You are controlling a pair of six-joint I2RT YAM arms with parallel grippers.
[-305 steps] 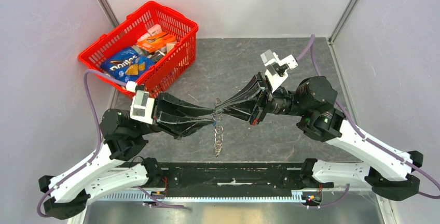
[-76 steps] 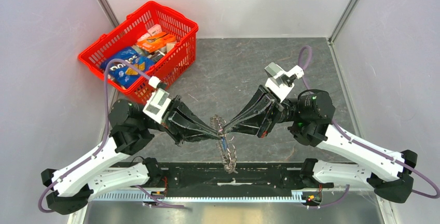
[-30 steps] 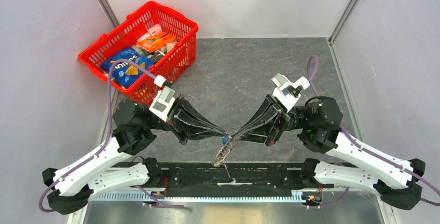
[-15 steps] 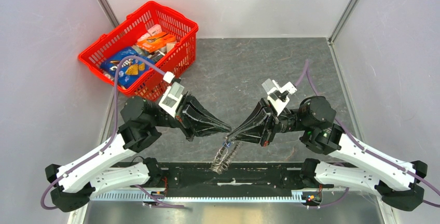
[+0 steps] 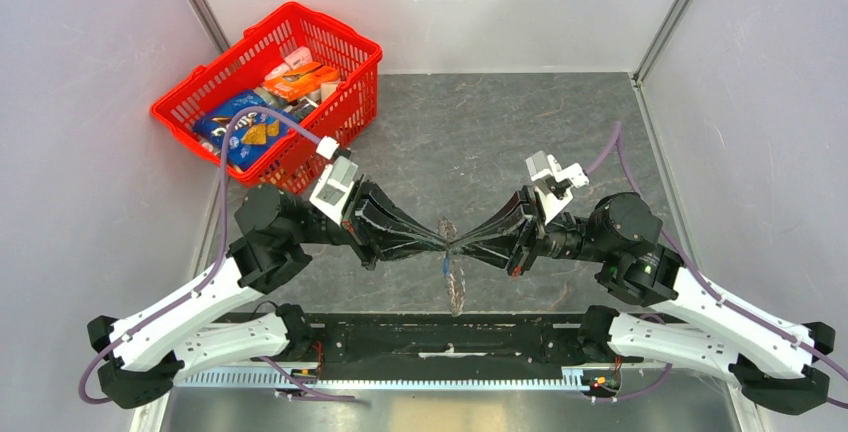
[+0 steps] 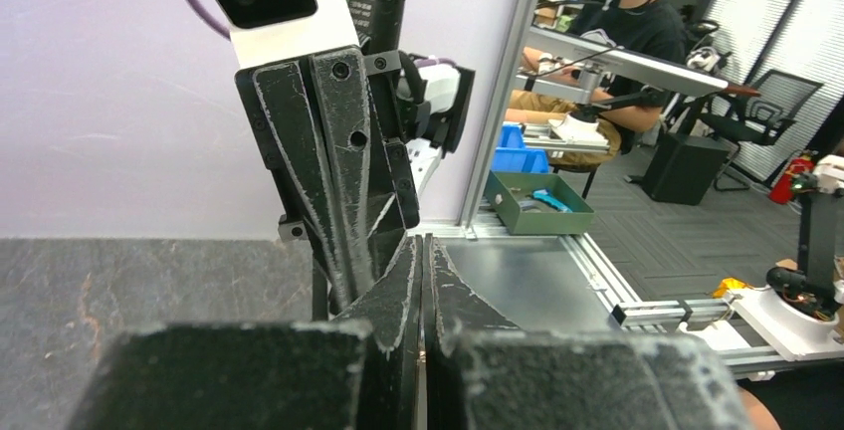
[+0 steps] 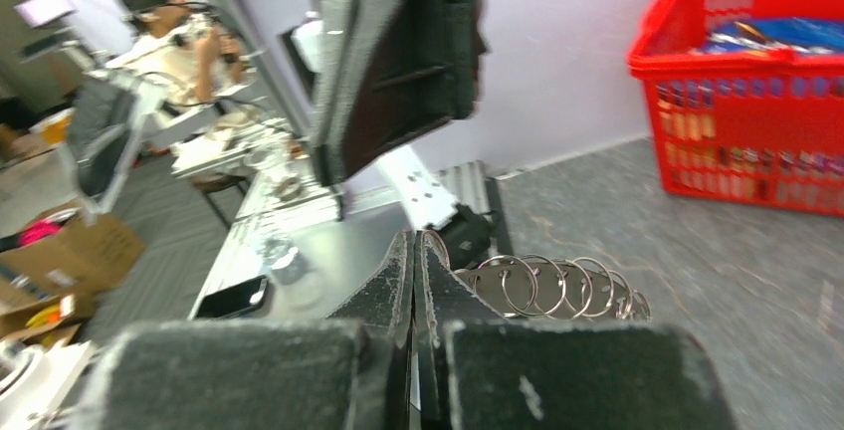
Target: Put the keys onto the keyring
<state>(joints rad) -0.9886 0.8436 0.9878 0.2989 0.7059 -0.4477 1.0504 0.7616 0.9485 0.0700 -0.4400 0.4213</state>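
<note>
Keys [image 5: 456,287] are hung at 6 o'clock below the tip-to-tip grippers, held clear of the table [image 5: 500,122] for threading; right gripper [image 5: 453,246] is clamped on their rings [image 7: 557,286], left gripper [image 5: 442,245] is closed, its hold unclear.

Top camera overhead, looking down — wrist cameras close, level, facing each other.

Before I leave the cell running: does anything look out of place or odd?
Nothing looks spilled or broken. The red plastic basket sits skewed at the far left. The silvery metal keys trail in a loose string from where the shut left tool and right tool meet.
</note>
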